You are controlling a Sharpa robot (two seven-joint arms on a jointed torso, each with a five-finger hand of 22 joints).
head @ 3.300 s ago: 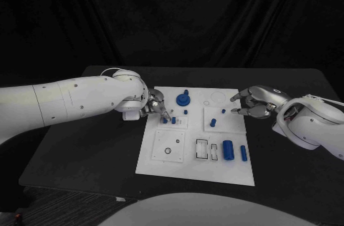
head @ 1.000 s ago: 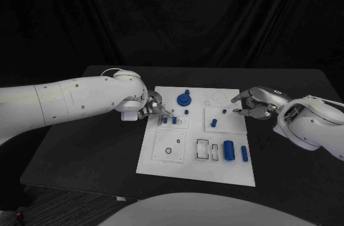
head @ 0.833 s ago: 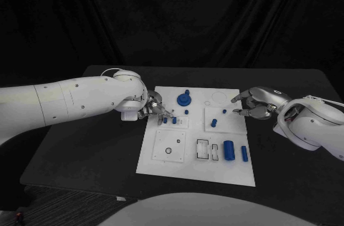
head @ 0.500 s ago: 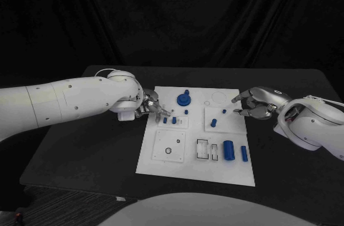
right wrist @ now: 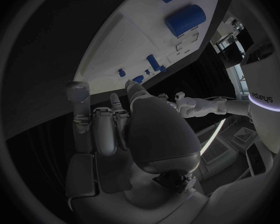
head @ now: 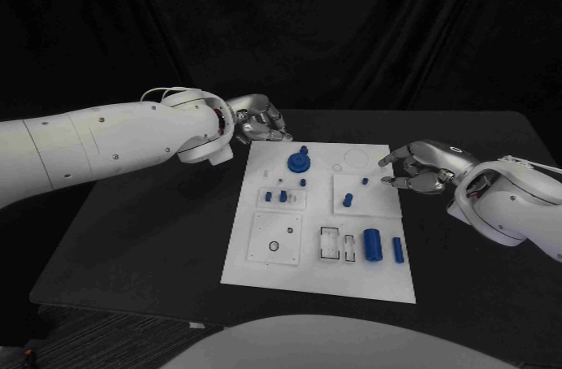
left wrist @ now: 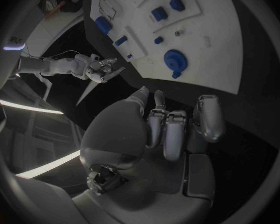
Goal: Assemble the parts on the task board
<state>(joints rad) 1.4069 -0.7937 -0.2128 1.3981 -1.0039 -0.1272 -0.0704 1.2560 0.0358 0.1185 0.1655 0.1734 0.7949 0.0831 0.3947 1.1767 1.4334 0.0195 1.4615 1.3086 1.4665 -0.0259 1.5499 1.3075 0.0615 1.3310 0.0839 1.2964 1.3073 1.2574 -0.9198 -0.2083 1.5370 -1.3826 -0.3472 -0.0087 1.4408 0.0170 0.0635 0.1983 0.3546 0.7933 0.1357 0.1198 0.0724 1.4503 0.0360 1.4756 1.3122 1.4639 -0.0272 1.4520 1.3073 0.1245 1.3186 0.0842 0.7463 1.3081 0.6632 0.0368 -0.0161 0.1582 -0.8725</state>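
Hidden or unclear: the small holes and slots of the task board (head: 272,271) are too fine to read from the head view; my right hand's fingertips blur together there.

My left hand (head: 262,122): upper left of centre in the head view, over the black table (head: 140,239) just off the board's far left corner. Fingers curled in toward the palm, nothing in them.

My right hand (head: 416,170): right of centre, at the board's right edge, fingers bent inward, nothing visibly held.

Task board: white plate, middle of the frame. On it a round blue part with a knob (head: 300,162) near the top, two short blue pegs (head: 276,196) below it, three blue pegs (head: 348,198) to their right, a large blue cylinder (head: 373,245) and a slimmer blue bar (head: 398,250) at lower right.

Room: black curtain (head: 352,44) behind the table.
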